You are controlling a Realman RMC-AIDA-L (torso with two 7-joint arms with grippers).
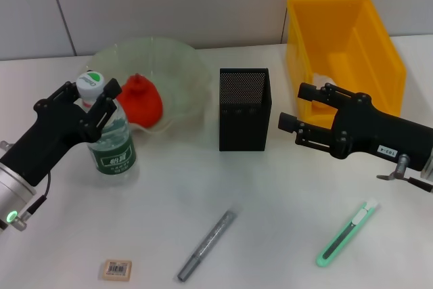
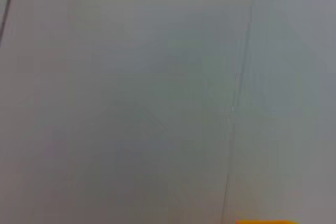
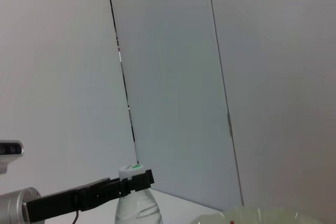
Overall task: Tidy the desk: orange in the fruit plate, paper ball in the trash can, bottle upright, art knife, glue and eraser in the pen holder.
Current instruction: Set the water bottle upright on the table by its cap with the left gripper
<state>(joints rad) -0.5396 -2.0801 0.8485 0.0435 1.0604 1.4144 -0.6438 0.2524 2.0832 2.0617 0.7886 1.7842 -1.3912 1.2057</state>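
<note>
The clear plastic water bottle with green label and white cap (image 1: 110,133) stands upright on the white desk (image 1: 270,187), just in front of the pale green ruffled glass fruit plate (image 1: 176,65). The left gripper (image 1: 90,104) is at the bottle's neck, one black finger on each side just below the cap; whether the fingers press the bottle cannot be told. The red-orange lumpy orange (image 1: 141,101) lies in the fruit plate.

The tall black mesh pen holder (image 1: 245,109) stands at centre. The right gripper (image 1: 303,107) hovers between the pen holder and the bright yellow plastic trash can (image 1: 352,38), fingers spread and holding nothing.

The mint-green flat art knife (image 1: 346,233), the grey round glue stick (image 1: 207,245) and the tan rectangular eraser (image 1: 118,269) lie on the desk.
</note>
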